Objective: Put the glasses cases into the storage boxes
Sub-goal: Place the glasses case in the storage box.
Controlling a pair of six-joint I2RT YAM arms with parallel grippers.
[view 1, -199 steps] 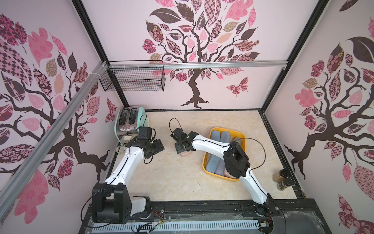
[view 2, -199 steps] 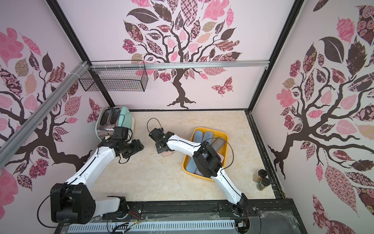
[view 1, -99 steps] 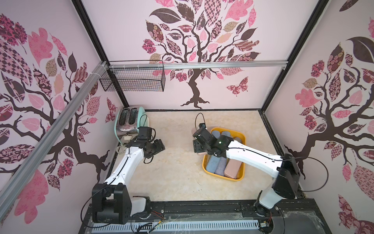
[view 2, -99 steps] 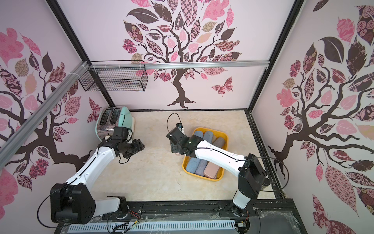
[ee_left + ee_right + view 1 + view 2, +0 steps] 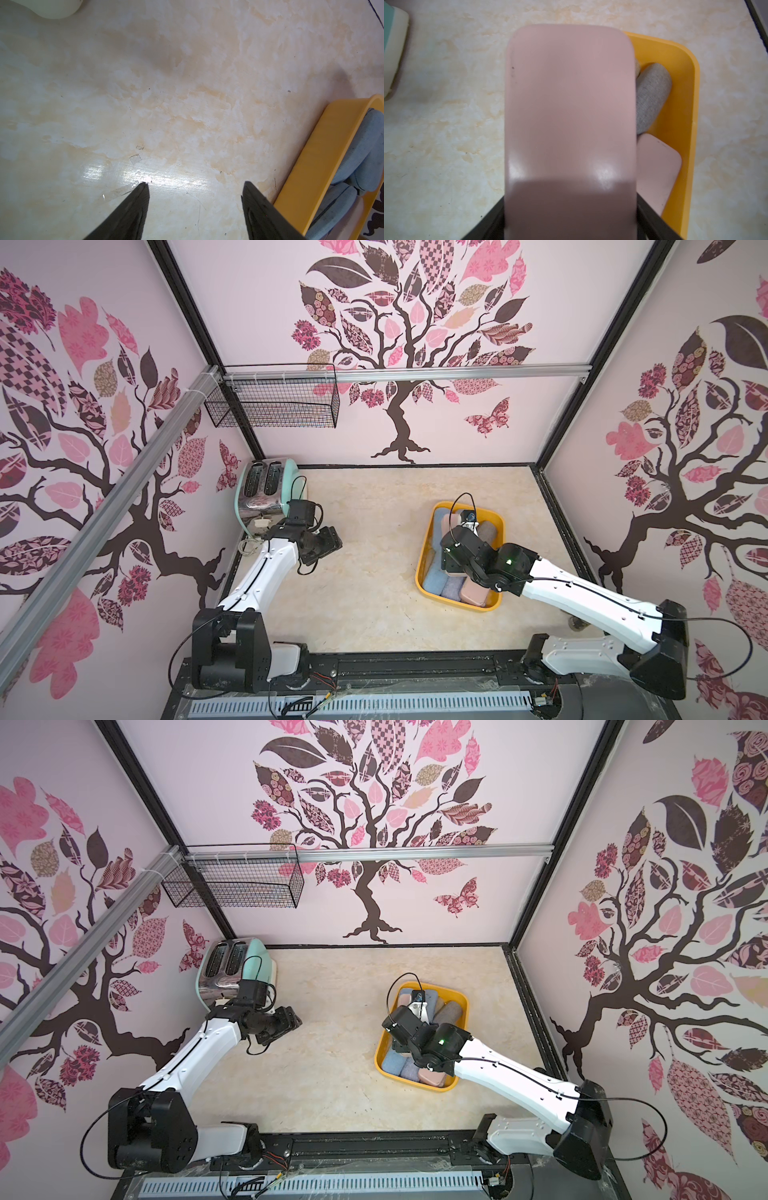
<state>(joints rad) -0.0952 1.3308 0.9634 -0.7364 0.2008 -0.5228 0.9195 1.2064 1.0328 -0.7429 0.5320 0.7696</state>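
Observation:
The yellow-orange storage box [image 5: 424,556] sits on the right of the marble table in both top views [image 5: 379,1052]. Several glasses cases lie in it: a blue one [image 5: 434,578], a lavender one [image 5: 453,587], a pink one [image 5: 473,593] and a tan one [image 5: 488,535]. My right gripper [image 5: 455,556] hangs over the box's left half. Its wrist view shows it [image 5: 570,220] shut on a smooth pink glasses case [image 5: 571,104], held above the box wall [image 5: 691,104]. My left gripper [image 5: 328,541] hovers near the toaster, open and empty [image 5: 195,184] over bare table.
A mint and chrome toaster [image 5: 266,489] with a loose cord stands at the back left, close to my left arm. A black wire basket [image 5: 274,402] hangs from the rail above it. Small dark jars [image 5: 577,622] sit by the right wall under my right arm.
My right arm has carried the pink case from the middle of the table rightwards to above the storage box. The left arm has stayed where it was.

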